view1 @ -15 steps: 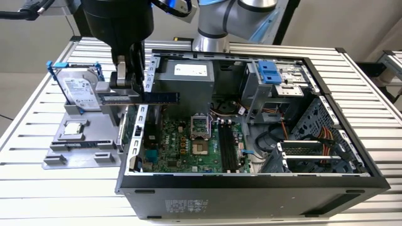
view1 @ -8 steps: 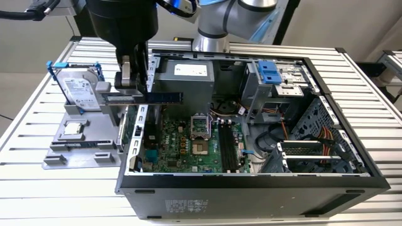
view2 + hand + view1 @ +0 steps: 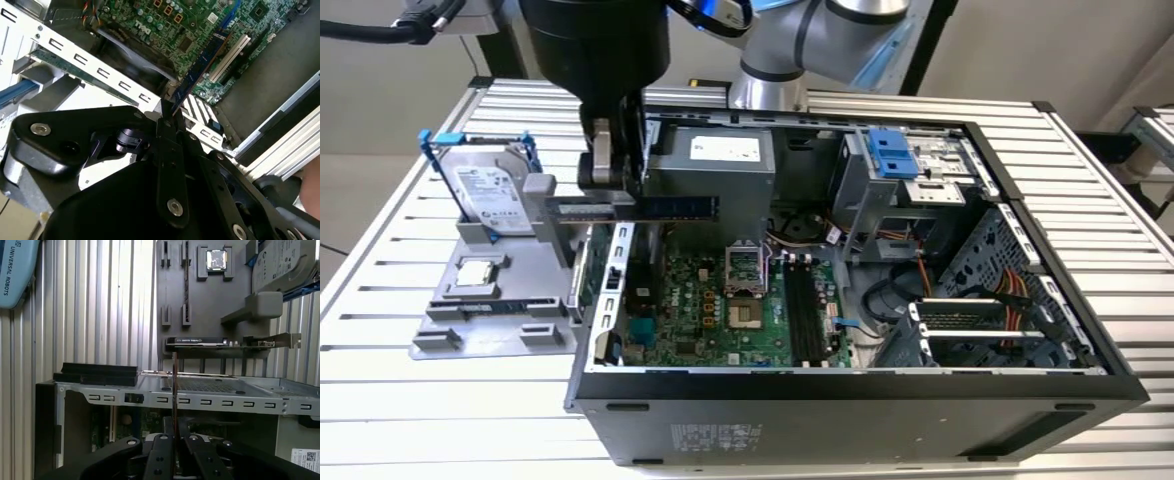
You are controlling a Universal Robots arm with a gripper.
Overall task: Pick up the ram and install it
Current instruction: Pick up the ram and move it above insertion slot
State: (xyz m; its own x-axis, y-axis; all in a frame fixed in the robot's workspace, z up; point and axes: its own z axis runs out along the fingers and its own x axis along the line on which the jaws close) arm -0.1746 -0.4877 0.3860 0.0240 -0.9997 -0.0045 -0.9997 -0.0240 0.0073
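While the fingers [image 3: 604,160] clamped one end of the ram [image 3: 680,206], it hung level above the open computer case [image 3: 854,388].

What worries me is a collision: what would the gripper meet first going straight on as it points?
Likely the case's slotted wall, just ahead of the gripper shut on the ram; the motherboard lies just inside, and depth is unclear.

The exterior view looks down from high and well back on the open computer case [image 3: 854,400] and bench [image 3: 400,420]. Both wrist views sit close behind the jaws — sighting along the ram [image 3: 174,385] [image 3: 200,67], sharing the case's slotted rail [image 3: 200,401] [image 3: 100,75].
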